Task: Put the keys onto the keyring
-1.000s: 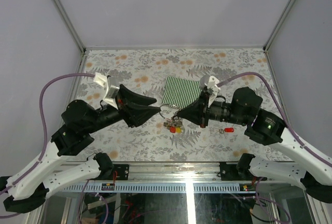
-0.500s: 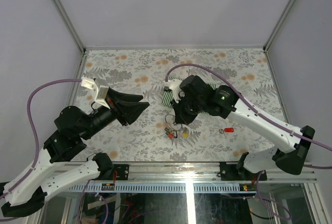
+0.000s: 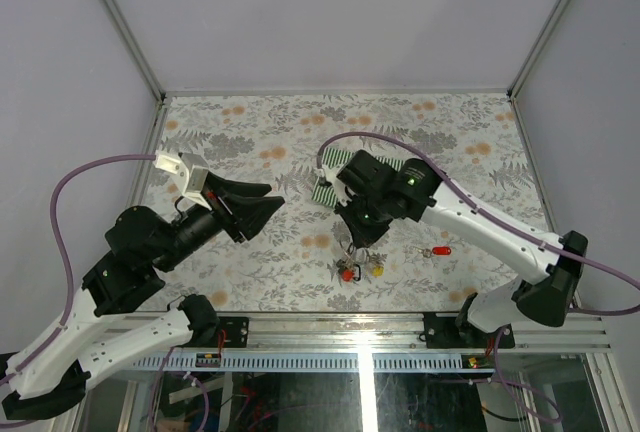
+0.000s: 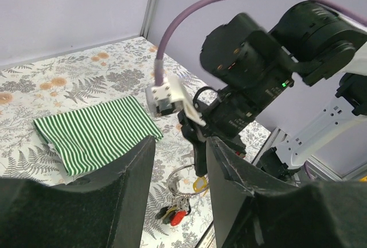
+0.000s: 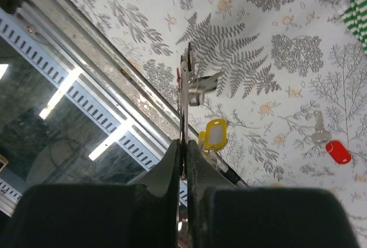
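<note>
keyring (image 5: 184,96) shifted toward near edge | pinched edge-on between right pincer (image 5: 183,147) tips

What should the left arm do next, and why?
Probably reach the left gripper toward the red key, which lies loose on the table to the right of the keyring. The right gripper is shut on the keyring, while the left is open and empty.

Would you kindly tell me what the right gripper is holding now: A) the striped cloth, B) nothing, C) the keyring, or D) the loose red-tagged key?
C: the right gripper is shut on the keyring, seen edge-on between its fingers, while the red-tagged key lies apart on the table.
</note>
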`<state>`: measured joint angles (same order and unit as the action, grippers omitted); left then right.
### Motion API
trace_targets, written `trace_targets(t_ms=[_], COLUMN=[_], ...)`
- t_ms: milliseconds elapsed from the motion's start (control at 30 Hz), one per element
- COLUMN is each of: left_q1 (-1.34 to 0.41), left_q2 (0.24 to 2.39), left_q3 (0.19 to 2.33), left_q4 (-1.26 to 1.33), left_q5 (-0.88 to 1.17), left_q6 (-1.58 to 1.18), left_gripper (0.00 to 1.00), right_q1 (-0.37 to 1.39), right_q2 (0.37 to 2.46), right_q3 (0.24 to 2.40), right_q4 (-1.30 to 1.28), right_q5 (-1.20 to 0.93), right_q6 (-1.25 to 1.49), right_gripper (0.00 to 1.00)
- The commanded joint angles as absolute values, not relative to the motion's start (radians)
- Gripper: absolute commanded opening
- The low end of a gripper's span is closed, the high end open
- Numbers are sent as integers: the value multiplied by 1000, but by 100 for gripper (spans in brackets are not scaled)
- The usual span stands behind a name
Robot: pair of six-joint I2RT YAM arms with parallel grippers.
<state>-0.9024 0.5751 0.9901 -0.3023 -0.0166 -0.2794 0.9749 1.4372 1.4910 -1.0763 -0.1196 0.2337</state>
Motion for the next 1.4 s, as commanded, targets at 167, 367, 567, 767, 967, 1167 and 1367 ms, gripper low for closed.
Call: trace_targets(t_ms=[167, 367, 567, 767, 967, 1167, 1367], left_q1=[-900, -902, -900, -900, -900, -901, -901], left_q2=[576, 573, 579, 615, 714, 811, 877], left_q3=[992, 999, 984, 992, 1074, 1126, 1151], left_q4=[-297, -311, -303, -310, -382, -370, -333], left_q5=[-41, -49, -22, 102, 303, 420, 510], left_q6=[-283, -272, -238, -121, 0, 20, 10], left_gripper=[42, 43, 44, 50, 54, 57, 58], right_q1=[950, 911, 911, 912, 912, 913, 913], right_q2=[1521, 1409, 1302, 1189, 1067, 1013, 1002], right_q3=[1468, 1420, 1406, 1361, 1321, 1293, 1288], right_q4=[-1143, -947, -863, -780, -657, -550, -492], right_q5=[24, -99, -156, -262, -408, -582, -630], right_q6=[234, 219, 94, -26, -66, -62, -36], right_gripper=[0, 0, 0, 0, 0, 0, 0])
